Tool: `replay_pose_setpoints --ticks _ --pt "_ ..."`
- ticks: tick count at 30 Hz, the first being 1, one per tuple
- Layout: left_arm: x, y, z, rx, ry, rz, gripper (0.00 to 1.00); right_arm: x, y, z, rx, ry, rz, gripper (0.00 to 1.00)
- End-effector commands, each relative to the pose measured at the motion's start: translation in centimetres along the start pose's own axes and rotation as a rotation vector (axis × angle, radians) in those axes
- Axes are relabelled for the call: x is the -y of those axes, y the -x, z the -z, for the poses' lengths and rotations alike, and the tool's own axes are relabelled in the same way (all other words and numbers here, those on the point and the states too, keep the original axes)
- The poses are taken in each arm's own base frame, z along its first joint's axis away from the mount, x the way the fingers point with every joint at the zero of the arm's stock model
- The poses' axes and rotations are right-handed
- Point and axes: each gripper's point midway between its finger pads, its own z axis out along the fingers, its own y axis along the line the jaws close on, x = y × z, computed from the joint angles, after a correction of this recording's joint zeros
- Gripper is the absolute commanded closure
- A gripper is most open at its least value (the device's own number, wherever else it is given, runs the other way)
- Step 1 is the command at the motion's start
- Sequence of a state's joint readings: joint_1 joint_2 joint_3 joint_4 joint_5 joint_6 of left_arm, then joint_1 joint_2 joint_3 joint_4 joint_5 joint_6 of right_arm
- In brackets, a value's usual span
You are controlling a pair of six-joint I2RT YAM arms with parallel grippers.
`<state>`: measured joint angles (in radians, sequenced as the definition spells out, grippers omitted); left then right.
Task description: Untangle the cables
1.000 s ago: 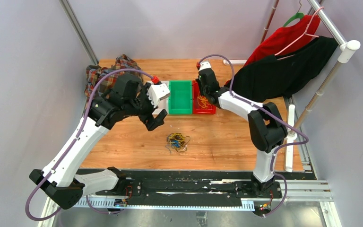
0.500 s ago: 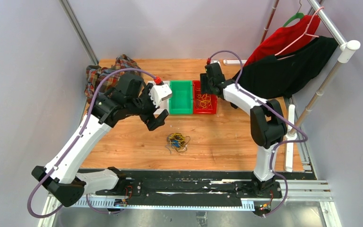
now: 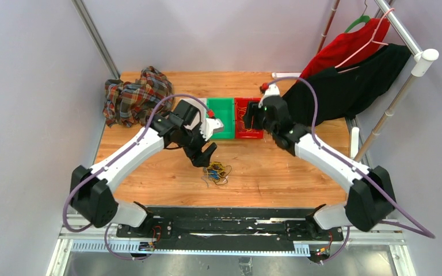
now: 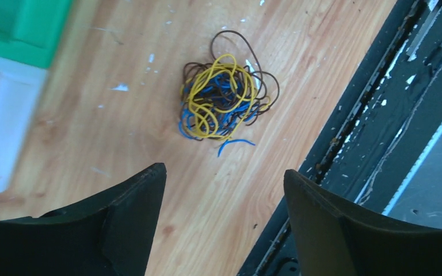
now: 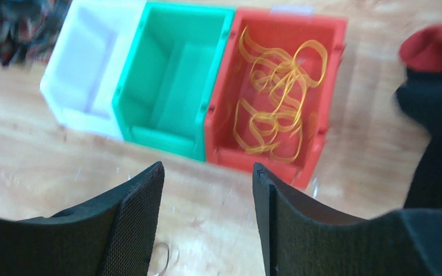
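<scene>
With my left gripper [image 4: 221,178] and right gripper [image 5: 207,172] both spread and empty, a blind pinch into the tangled cables [image 4: 224,98] may seize several strands together, tightening the knot.

Open tabletop [image 3: 288,172] around cables [image 4: 224,98]; bins [image 3: 221,135] behind.

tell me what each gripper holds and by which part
Nothing is held: the left gripper is open near the cable tangle, the right gripper open near the red bin.
</scene>
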<state>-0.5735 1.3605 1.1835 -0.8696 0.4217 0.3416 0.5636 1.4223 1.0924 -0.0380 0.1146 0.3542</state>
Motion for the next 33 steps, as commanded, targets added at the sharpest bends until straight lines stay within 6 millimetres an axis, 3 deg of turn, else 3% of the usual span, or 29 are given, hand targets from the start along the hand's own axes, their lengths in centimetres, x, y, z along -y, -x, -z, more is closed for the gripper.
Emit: replay_pose_setpoints --ticks 1,6,9,21,28,33 --pt "1.1 0.6 -3.0 0.042 -0.110 0.102 0.26 -1.5 -4.0 2.5 0.017 -0.001 0.036 0.43" --pt "0.7 -1.0 -6.1 0.014 -0.110 0.220 0.41 -1.1 -8.4 4.9 0.030 -0.036 -0.026 0.49" --pt "-0.4 -1.1 -6.8 0.024 -0.060 0.230 0.46 -0.8 -9.2 5.3 0.036 -0.042 -0.049 0.51" --pt "-1.7 -2.7 -8.8 -0.016 -0.022 0.214 0.57 -1.6 -9.3 5.6 0.029 -0.036 -0.043 0.53" --pt "-1.9 -2.6 -8.5 -0.015 -0.007 0.189 0.56 -2.0 -8.5 5.8 0.044 -0.023 -0.044 0.54" --pt "-3.2 -2.1 -8.1 -0.002 0.056 0.155 0.76 -2.8 -7.9 6.1 0.055 -0.008 -0.024 0.57"
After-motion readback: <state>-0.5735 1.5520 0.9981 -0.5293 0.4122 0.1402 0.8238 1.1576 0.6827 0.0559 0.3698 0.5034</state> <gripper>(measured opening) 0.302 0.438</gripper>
